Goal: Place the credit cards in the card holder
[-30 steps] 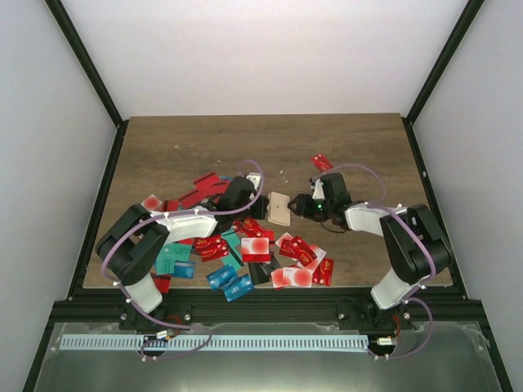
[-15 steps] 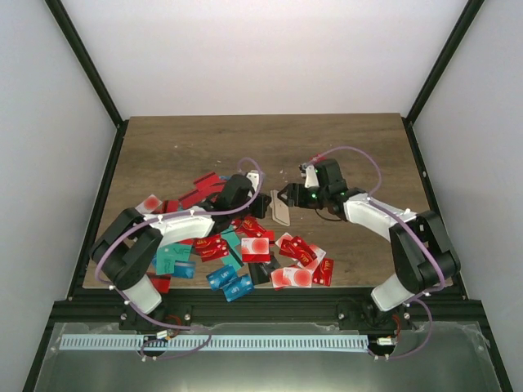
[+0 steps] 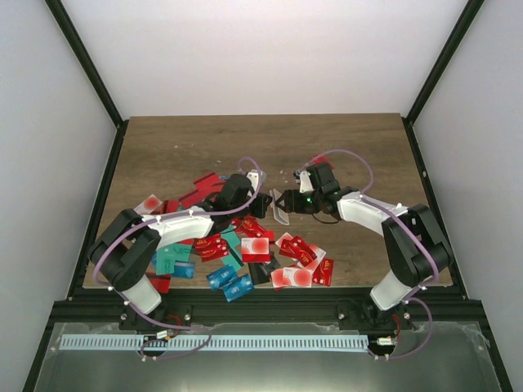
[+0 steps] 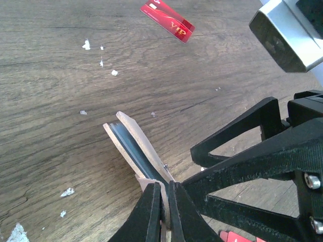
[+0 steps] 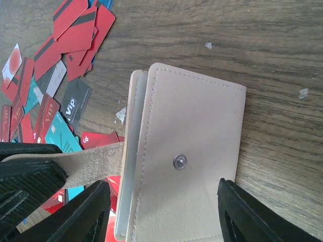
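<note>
Left end effector (image 4: 164,199) pinches card holder (image 4: 132,143); right end effector (image 5: 161,201) spread astride it.

On my screens the card holder (image 5: 192,166) showed pale beige with a stitched border and a small silver stud. Its lining was grey-blue and the underside of its tab a rougher tan. The credit cards (image 3: 255,249) were mostly red, some with dark stripes. Others were teal, blue, black with white VIP lettering, or white with red blotches. The table (image 3: 188,147) was dark brown woodgrain, flecked white.
</note>
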